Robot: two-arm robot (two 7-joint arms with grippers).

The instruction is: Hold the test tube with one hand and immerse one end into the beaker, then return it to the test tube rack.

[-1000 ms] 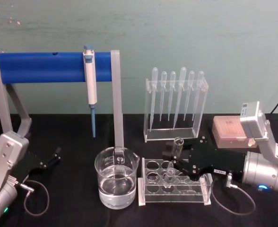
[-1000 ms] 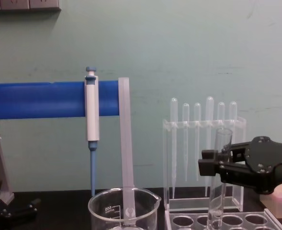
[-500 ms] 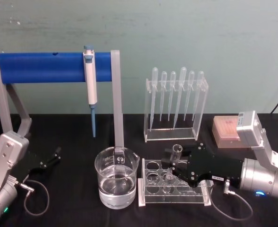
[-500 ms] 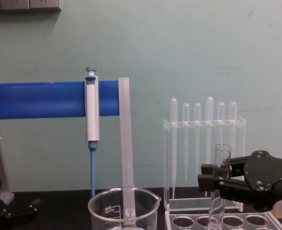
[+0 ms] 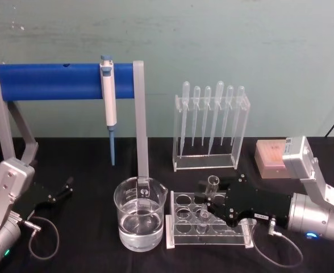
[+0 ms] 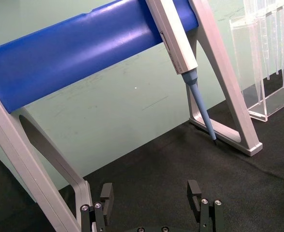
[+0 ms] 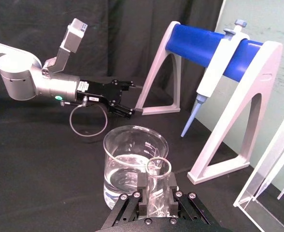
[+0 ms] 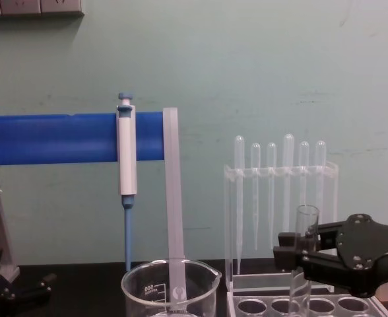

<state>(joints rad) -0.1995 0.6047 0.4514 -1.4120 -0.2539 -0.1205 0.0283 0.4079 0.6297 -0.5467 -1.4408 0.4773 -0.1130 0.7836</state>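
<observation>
The test tube [image 5: 212, 183] stands upright with its lower end down in a hole of the clear tube rack [image 5: 178, 228], right of the beaker [image 5: 140, 213]. My right gripper [image 5: 207, 197] is shut on the tube's middle, reaching in from the right. From the chest, the tube's rim [image 8: 307, 218] rises above the black right gripper [image 8: 293, 252], with the beaker [image 8: 171, 289] to its left. In the right wrist view the tube [image 7: 158, 186] sits between the fingers and the beaker [image 7: 132, 164], part full of clear liquid, is just beyond. My left gripper [image 5: 63, 188] rests open at the far left.
A blue bar stand [image 5: 59, 81] holds a white-and-blue pipettor [image 5: 108, 96] behind the beaker. A clear rack of plastic pipettes [image 5: 210, 128] stands at the back. A pink box [image 5: 271, 157] lies at the right. A thin cable [image 5: 45, 239] loops beside the left arm.
My right gripper has come down and a little nearer with the test tube, sinking it deeper into the rack. The left arm has not moved.
</observation>
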